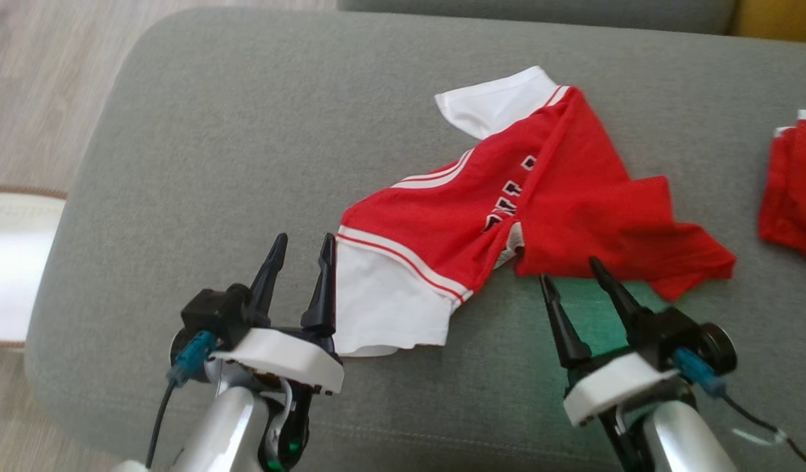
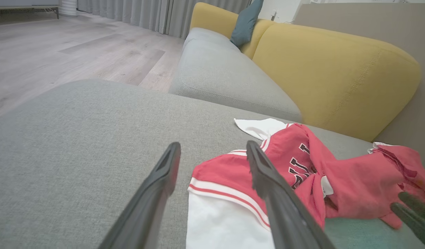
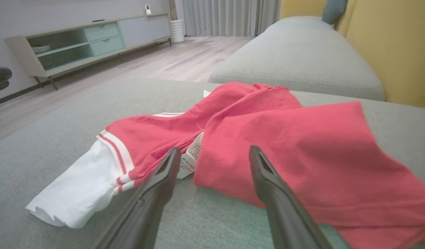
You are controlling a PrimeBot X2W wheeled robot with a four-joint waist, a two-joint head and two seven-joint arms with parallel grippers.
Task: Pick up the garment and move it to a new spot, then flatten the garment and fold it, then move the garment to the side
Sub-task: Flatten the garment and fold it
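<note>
Both pairs of fingers stood spread and empty, the left gripper [image 1: 305, 240] just beside the white sleeve [image 1: 383, 301] and the right gripper [image 1: 569, 270] at the red hem. The garment [image 1: 508, 196] lay crumpled at twelve o'clock of the right gripper, on the grey cushion [image 1: 232, 144]. The step was likely the first pick-up, which called for pinching cloth.

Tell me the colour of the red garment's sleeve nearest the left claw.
The cloth sleeve is white, with red-and-white striped trim; the head view shows it best.

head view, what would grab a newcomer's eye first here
The red and white garment stands out first, lying crumpled across the middle of the grey cushion. Next come the two open grippers at its near edge: the left gripper beside the white sleeve, the right gripper at the red edge.
</note>
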